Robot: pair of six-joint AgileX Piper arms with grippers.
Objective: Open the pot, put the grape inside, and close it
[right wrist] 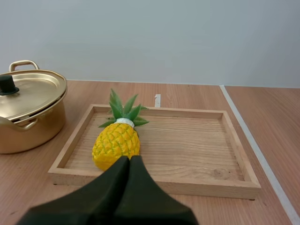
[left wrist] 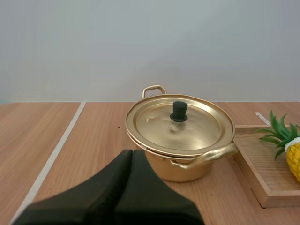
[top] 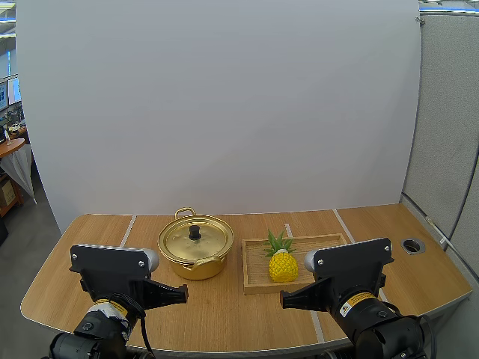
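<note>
A gold pot [top: 194, 247] with its lid on and a black knob [top: 194, 232] stands on the table, left of a wooden tray [top: 329, 243]. A yellow pineapple [top: 283, 263] with green leaves lies in the tray; no grapes are in sight. My left gripper [top: 182, 295] is shut, hanging short of the pot's near side [left wrist: 183, 136]; its fingers [left wrist: 132, 161] lie together as one wedge. My right gripper [top: 284, 299] is shut too, just in front of the tray's near rim [right wrist: 154, 185], pointing at the pineapple [right wrist: 116, 143].
The pot [right wrist: 28, 110] sits just left of the tray in the right wrist view. A round grommet hole [top: 412, 244] lies at the table's far right. Pale seam lines [top: 127, 228] cross the wooden tabletop.
</note>
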